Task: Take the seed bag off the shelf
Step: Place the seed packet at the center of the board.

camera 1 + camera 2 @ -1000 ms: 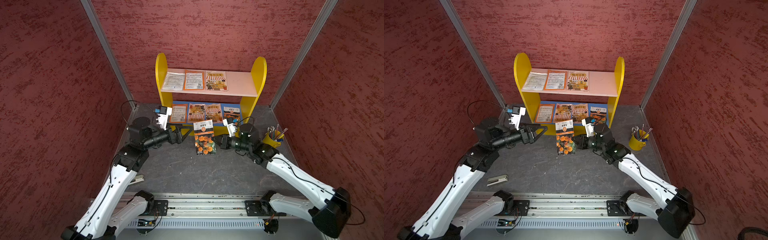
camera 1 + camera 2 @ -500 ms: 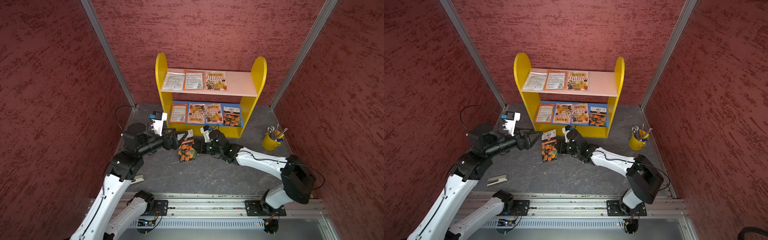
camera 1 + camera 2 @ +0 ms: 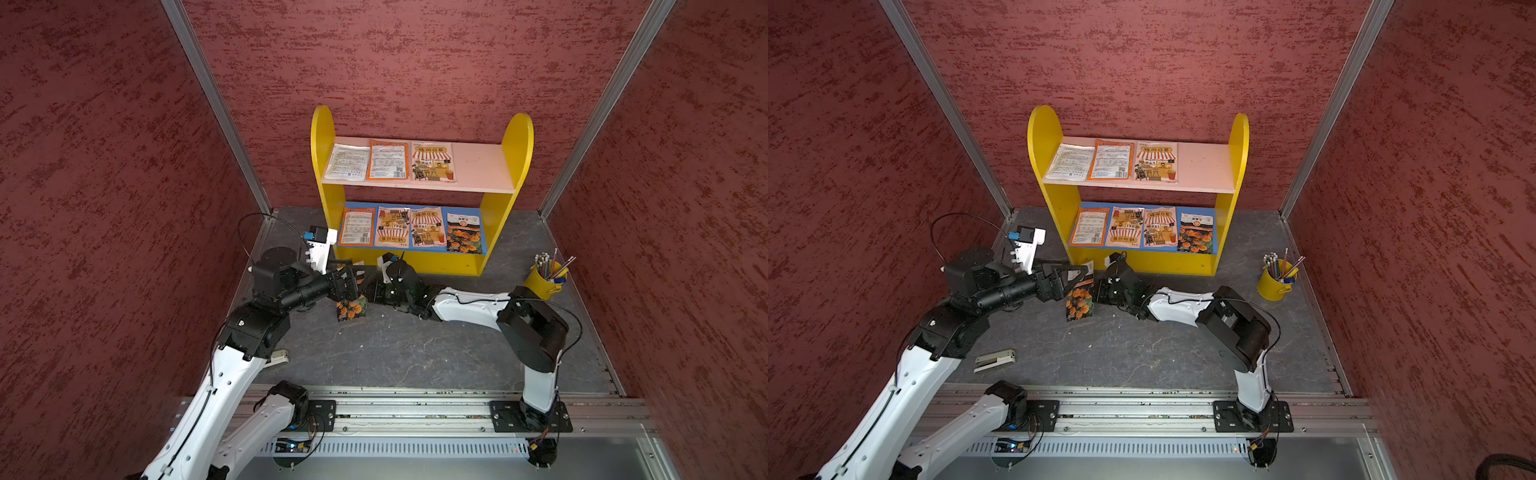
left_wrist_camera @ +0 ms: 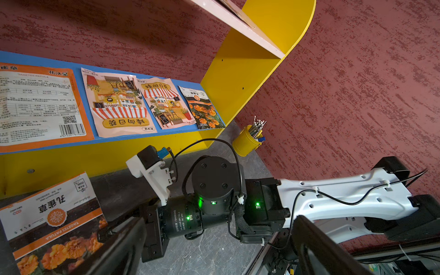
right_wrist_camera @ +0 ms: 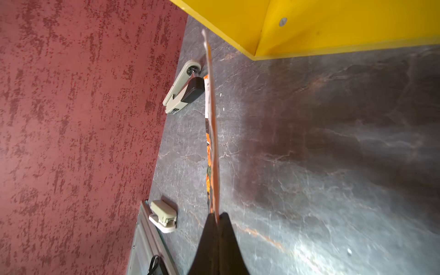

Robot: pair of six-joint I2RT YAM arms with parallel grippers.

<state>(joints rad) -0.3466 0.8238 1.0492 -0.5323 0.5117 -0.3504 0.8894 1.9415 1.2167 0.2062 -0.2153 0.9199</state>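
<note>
Right pincer (image 5: pixel 216 217): clamps seed bag (image 3: pixel 351 308), clear of shelf (image 3: pixel 419 262). Left pincer (image 3: pixel 1077 275): wide, empty, beside bag. Step: carrying off. Next, likely: lay on table (image 3: pixel 415 345), release.

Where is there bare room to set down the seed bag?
Widest bare patch: grey tabletop between left arm, right arm and front rail. Also free: the pink upper board's right end, and the strip between the shelf and the yellow pencil cup. Crowded: the blue lower board, filled by four packets, and around the seed bag.
</note>
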